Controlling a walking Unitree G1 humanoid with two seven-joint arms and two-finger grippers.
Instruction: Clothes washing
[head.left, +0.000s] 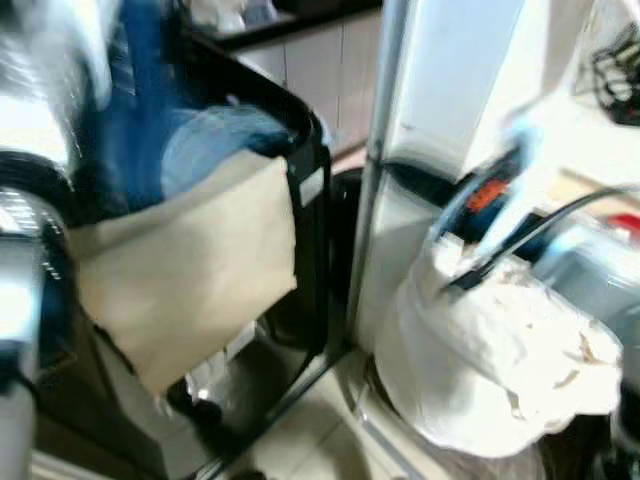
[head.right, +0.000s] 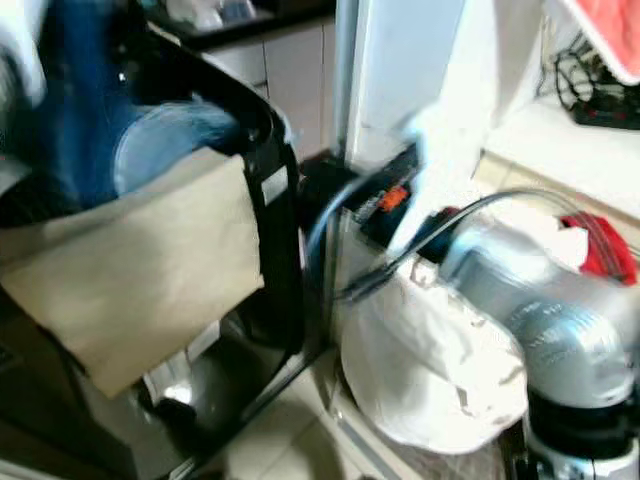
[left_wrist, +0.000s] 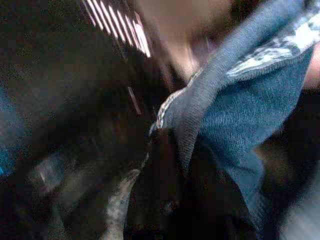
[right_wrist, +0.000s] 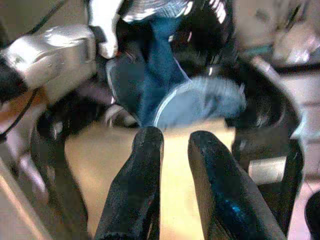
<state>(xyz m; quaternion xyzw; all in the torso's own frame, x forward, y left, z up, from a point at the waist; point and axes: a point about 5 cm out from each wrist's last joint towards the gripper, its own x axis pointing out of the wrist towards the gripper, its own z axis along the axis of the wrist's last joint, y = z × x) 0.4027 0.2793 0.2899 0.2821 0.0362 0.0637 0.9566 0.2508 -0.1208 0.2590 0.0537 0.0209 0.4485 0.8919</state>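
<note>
Jeans (head.left: 150, 120) hang above the black hamper's rim (head.left: 300, 110), pinched in the left gripper (left_wrist: 175, 165); right gripper (right_wrist: 172, 170) narrowly parted near a beige cloth (head.left: 190, 270).

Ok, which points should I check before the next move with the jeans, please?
1. Jeans over the basket: ok, they hang into it.
2. Left gripper hold on jeans: cannot tell, dark and blurred.
3. Right gripper free: ok, open, holding nothing.
4. Beige cloth in place: ok, draped over the basket's front.
5. Head views sharp: not ok, blurred.
</note>
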